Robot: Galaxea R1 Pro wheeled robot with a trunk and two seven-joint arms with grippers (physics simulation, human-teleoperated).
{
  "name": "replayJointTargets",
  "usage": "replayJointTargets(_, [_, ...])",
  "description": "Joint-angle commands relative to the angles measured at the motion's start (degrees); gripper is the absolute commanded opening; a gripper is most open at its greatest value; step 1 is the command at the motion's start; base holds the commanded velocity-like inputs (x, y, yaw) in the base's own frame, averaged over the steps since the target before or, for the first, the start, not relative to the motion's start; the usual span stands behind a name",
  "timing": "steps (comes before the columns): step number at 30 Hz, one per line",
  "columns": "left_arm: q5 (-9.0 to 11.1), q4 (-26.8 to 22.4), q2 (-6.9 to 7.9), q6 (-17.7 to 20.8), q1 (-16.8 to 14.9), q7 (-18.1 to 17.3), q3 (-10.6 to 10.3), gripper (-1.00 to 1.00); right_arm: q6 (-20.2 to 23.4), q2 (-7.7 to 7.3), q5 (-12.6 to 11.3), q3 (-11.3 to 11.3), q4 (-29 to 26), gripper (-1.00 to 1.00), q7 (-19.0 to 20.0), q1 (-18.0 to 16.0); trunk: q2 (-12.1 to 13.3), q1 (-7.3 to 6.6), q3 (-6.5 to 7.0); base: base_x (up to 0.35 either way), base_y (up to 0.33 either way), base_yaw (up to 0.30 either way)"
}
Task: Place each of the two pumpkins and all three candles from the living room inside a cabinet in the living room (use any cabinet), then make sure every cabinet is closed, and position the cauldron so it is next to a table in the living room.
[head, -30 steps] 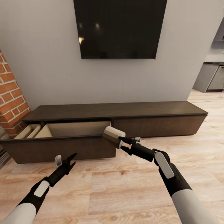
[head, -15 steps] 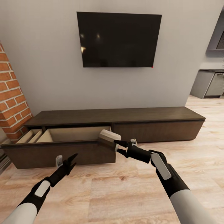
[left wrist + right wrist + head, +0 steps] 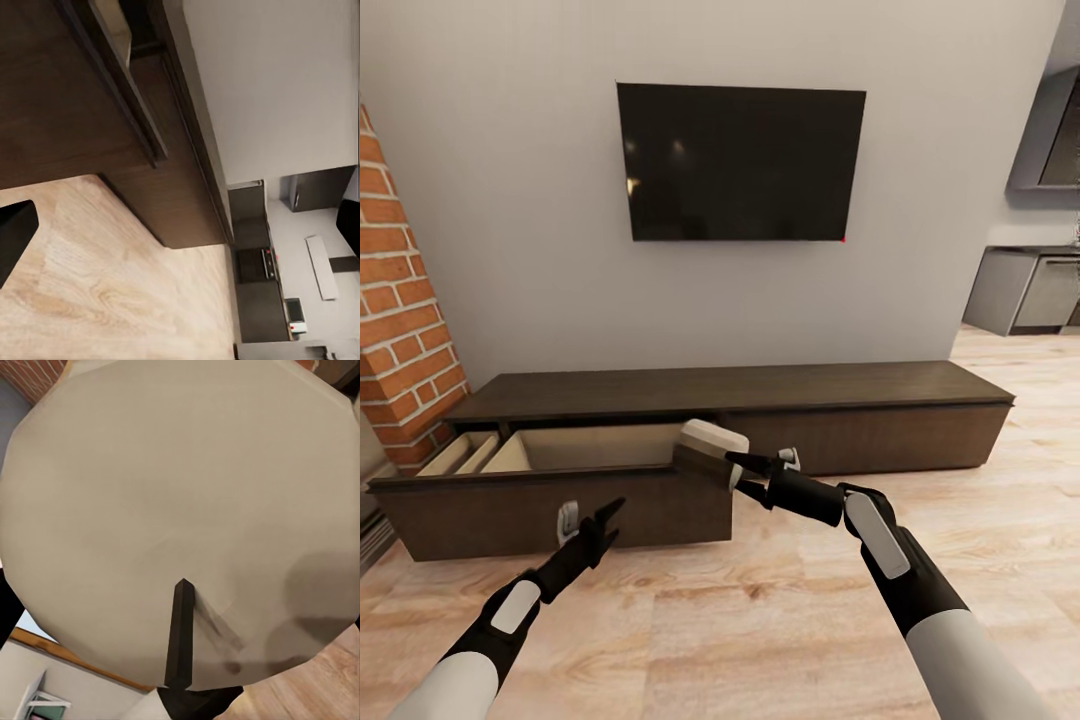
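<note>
Candle (image 3: 709, 452): stubby grey-brown cylinder with a paler end, tilted on its side, clamped in the right gripper (image 3: 745, 472) at the near right corner of the open drawer (image 3: 550, 495), level with the drawer front's top edge. In the right wrist view its pale end (image 3: 180, 510) sits close against the camera, one dark finger (image 3: 178, 637) lying across it. Drawer: pulled out from the left half of the cabinet (image 3: 740, 385), pale interior showing, right half of the cabinet closed. Left gripper (image 3: 592, 522): fingers spread, holding nothing, low in front of the drawer front. Risks, judged: the candle sits over the drawer's corner rather than over its interior, so a release here could send it onto the rim and down to the floor (image 3: 760, 600); the tilted hold could let it slip or roll on landing; a lowering move may knock the drawer front; the nearby left arm could be struck on a sideways reach.
</note>
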Motion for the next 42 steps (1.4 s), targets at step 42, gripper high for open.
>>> replayJointTargets(42, [0.3, 0.0, -0.12, 0.5, 0.0, 0.0, 0.2, 1.0, -0.1, -0.03, 5.9, 0.2, 0.2, -1.0, 0.2, 0.0, 0.4, -0.86, 7.43, 0.0, 0.0, 0.0])
